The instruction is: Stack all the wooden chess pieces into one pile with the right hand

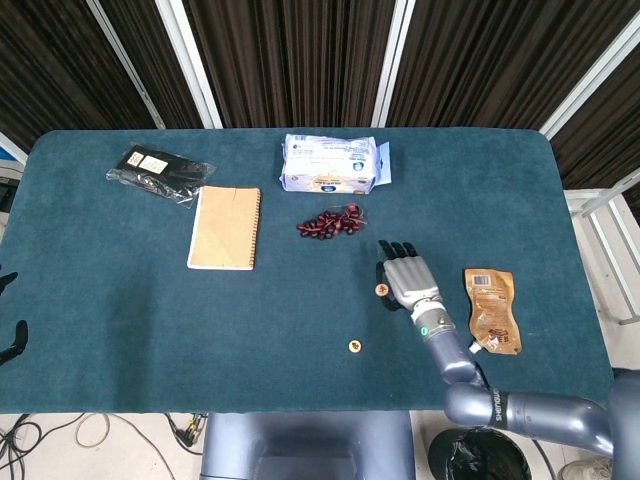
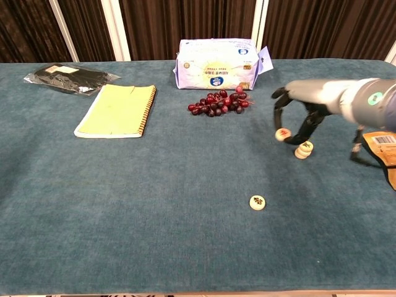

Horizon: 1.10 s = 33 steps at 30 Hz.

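Note:
My right hand [image 1: 407, 276] [image 2: 303, 114] hangs over the table's right half, fingers pointing down. It pinches a round wooden chess piece [image 1: 381, 290] [image 2: 282, 133] with a red mark, held just off the cloth. In the chest view a stack of two pieces stands on the cloth just right of the held one, under the hand; the head view hides it behind the hand. A fourth piece [image 1: 354, 346] [image 2: 257, 202] lies alone nearer the front edge. Only dark fingertips of my left hand [image 1: 10, 338] show at the left border.
A bunch of dark red grapes [image 1: 330, 223] lies behind the hand, and a white tissue pack [image 1: 331, 164] further back. A brown pouch [image 1: 492, 310] sits to the right. A notebook [image 1: 225, 227] and a black packet [image 1: 158, 172] lie at the left.

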### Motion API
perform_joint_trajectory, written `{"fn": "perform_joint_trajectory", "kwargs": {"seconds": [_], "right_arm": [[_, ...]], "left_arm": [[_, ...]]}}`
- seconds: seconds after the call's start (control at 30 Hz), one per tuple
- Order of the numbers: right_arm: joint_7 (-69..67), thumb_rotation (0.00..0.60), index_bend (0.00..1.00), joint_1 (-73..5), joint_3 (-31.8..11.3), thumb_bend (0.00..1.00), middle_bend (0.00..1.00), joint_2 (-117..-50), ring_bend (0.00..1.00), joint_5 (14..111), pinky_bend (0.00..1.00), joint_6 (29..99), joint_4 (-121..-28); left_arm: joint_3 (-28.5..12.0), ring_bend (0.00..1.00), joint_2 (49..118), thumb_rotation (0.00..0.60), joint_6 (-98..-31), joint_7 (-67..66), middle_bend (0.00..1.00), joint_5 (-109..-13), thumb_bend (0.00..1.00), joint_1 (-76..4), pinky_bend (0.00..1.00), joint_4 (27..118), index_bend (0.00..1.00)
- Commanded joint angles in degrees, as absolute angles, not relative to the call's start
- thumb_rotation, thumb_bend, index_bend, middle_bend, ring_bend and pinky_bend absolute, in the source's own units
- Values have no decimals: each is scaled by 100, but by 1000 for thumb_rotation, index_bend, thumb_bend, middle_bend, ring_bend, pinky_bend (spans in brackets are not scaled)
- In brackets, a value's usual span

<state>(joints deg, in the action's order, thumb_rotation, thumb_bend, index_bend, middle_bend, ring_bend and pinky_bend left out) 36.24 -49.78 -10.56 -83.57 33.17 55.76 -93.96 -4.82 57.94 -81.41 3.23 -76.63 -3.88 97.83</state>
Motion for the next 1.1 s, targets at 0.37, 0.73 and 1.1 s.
{"fn": "perform_joint_trajectory", "kwargs": {"seconds": [0.37,0.73,1.1], "right_arm": [[3342,600,529,-4806,-811,411,0,-8196,0,3474,0,5529,-9138],[3168,600,528,-4756,-743,410,0,-8324,0,3557,0,5410,-8873],[3148,600,529,-4751,-731,410,0,-8374,0,3536,0,5402,-8775]], "left_arm": [[-491,0,5791,600,-8148,318,0,-7643,488,-385,0,9792,127],[-494,0,5788,600,-8130,322,0,-7626,488,-390,0,9785,127],[-496,0,5786,600,-8122,313,0,-7612,488,-393,0,9786,128]]}}
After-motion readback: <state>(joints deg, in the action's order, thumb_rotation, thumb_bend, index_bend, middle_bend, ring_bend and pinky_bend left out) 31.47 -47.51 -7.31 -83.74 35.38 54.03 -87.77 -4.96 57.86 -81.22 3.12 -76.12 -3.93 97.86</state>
